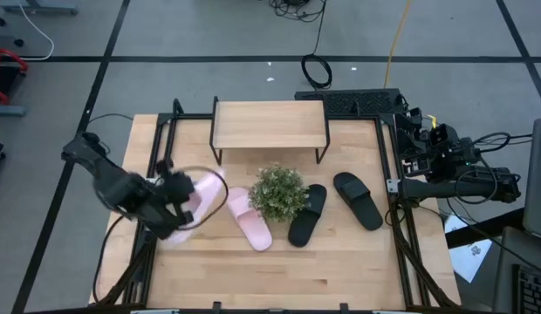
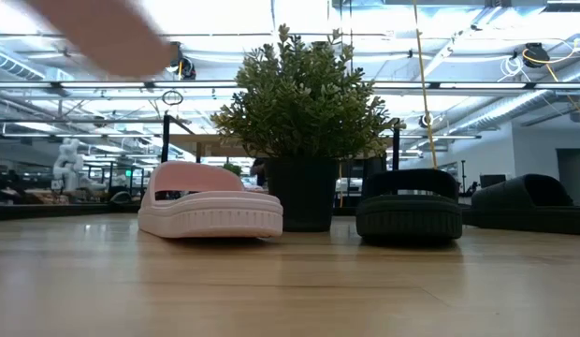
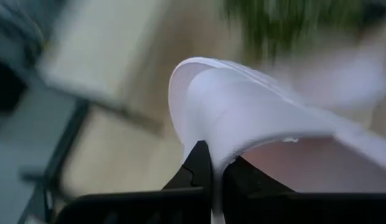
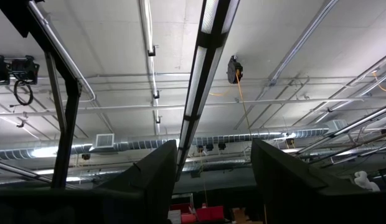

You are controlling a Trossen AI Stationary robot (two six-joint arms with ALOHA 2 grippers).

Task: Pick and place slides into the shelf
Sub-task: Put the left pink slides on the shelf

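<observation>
Pink slide (image 1: 203, 194) in left gripper (image 1: 185, 208)

Light is bright and even, coming from long ceiling strip lights (image 4: 199, 74) that glare white in the right wrist view and wash out the upper part of the low view. From above, the bench (image 1: 340, 270) is evenly lit, with only faint, soft shadows beside the plant (image 1: 277, 193) and the black slides (image 1: 358, 200). The left arm (image 1: 122, 187) is smeared by motion blur there, as is the pale pink slide (image 3: 255, 118) it carries. The left wrist view is heavily blurred beyond the left hand (image 3: 216, 180). In the low view a pink smear (image 2: 103, 33) crosses the upper corner, and the room behind is soft.
</observation>
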